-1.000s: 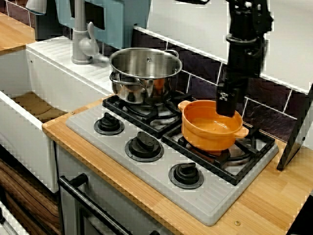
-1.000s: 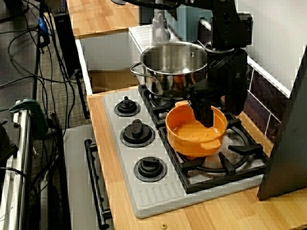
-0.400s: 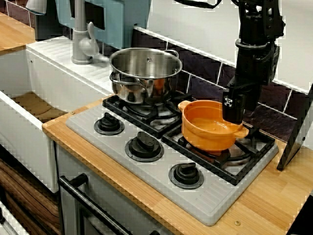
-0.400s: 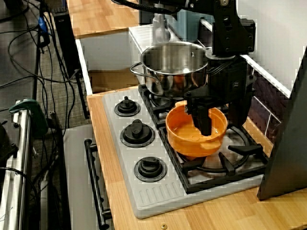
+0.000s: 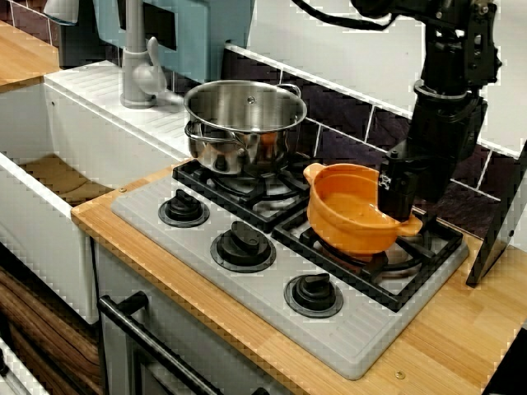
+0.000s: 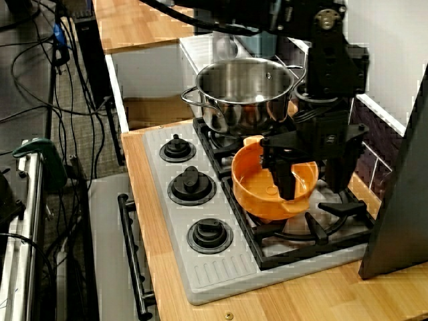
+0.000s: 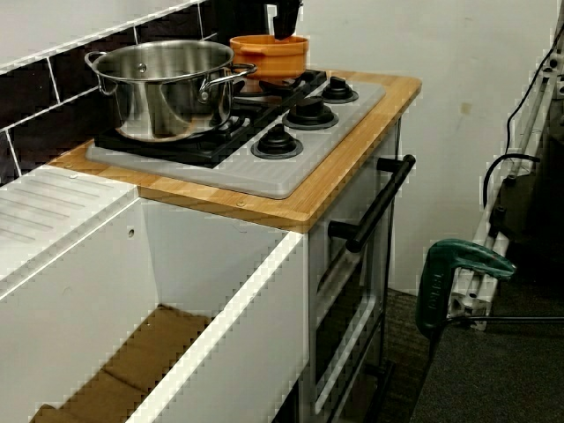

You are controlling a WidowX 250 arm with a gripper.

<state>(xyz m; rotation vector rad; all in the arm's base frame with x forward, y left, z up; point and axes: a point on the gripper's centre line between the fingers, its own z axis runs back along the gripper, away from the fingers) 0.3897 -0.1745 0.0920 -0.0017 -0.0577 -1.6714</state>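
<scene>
Orange pot (image 5: 350,222) sits on the right burner grate (image 5: 428,247) of the grey hob (image 5: 247,284). It is tipped slightly; in the view from the front its left handle rides higher than its right one. Nothing visible inside it.

Gripper (image 5: 400,214) comes down from above onto the pot's right side. View from the side: gripper (image 6: 314,190) straddles the rim. One finger (image 6: 286,175) reaches down inside the pot (image 6: 257,194), the other hangs outside it, and the wall stands between them. The jaws look fairly wide apart. Cannot tell whether they actually press the wall, so no firm grip is confirmed.

View from the sink end: only the gripper tip (image 7: 284,26) shows, dipping into the orange pot (image 7: 264,55) at the far end of the hob.

Steel pot (image 5: 244,123) stands upright on the left burner, just beside the orange pot, not touching it. Three knobs (image 5: 243,244) run along the hob's front edge. Dark tiles (image 5: 346,111) behind. Tap (image 5: 136,66) and white sink (image 5: 49,230) lie to the left, past the wooden counter (image 5: 461,329). Green clamp (image 7: 463,273) beside the oven, low, seen from the sink end.
</scene>
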